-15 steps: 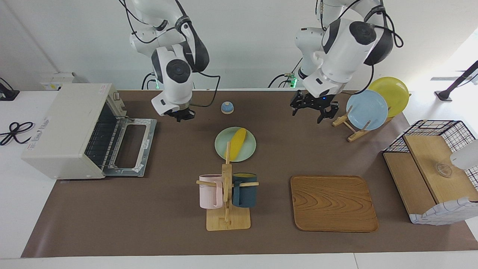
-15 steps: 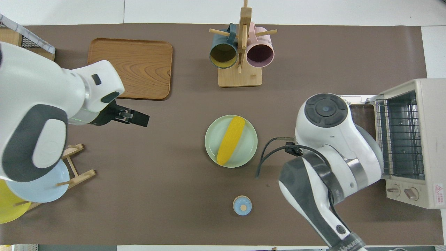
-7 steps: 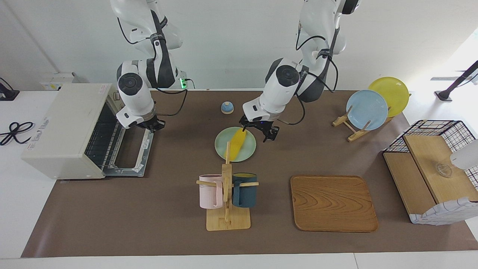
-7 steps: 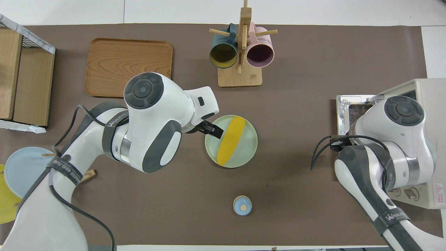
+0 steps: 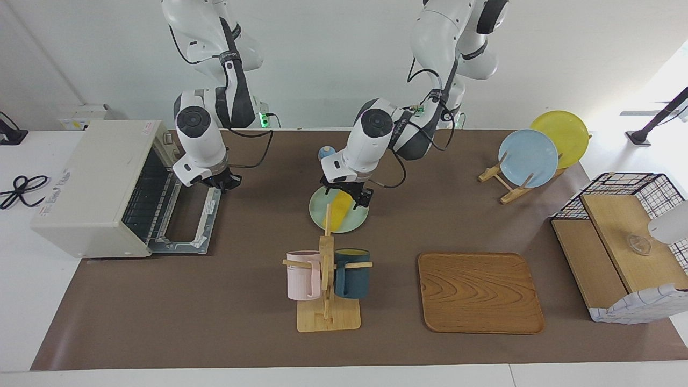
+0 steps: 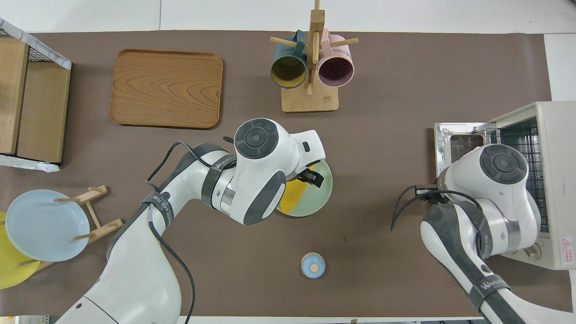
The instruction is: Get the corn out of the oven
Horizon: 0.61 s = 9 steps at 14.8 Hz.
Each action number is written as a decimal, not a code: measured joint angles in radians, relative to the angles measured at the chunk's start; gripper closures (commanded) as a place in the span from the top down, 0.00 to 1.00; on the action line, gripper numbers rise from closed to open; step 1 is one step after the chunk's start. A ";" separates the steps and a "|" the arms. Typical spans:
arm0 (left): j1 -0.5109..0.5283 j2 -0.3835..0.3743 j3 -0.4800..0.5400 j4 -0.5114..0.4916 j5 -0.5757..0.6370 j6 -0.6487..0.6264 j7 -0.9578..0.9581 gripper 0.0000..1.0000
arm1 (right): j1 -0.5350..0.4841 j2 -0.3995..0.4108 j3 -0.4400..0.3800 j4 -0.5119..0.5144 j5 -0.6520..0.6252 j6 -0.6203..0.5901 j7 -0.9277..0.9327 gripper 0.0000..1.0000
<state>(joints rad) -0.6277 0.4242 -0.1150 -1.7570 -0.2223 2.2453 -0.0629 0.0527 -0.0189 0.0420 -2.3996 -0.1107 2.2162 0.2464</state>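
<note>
In the facing view we see the bright yellow corn cob (image 5: 341,209) already on the pale green round plate (image 5: 356,220), well apart from the off-white toaster oven (image 5: 95,187), whose glass door (image 5: 188,210) lies open. Our left gripper (image 5: 349,194), jaws apart, sits low over the cob; we judge a grasp is next. Our right gripper (image 5: 222,181), fingertips together and empty, hangs over the door.

In the overhead view, the left arm's cuff (image 6: 161,205) reads "WANJEED"; a red warning label (image 6: 566,249) marks the oven.
</note>
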 measured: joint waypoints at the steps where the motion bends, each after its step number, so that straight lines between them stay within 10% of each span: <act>1: 0.000 0.009 0.000 0.000 0.000 0.010 0.000 1.00 | -0.001 0.000 0.000 -0.012 0.000 0.010 0.000 0.00; 9: -0.024 0.032 0.000 -0.018 0.000 0.051 -0.035 1.00 | -0.041 -0.001 0.001 -0.020 0.026 0.029 -0.072 0.00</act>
<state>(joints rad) -0.6522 0.4563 -0.1148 -1.7750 -0.2221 2.2963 -0.0977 0.0122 -0.0198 0.0429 -2.4199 -0.0850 2.2447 0.1746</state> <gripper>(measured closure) 0.000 0.991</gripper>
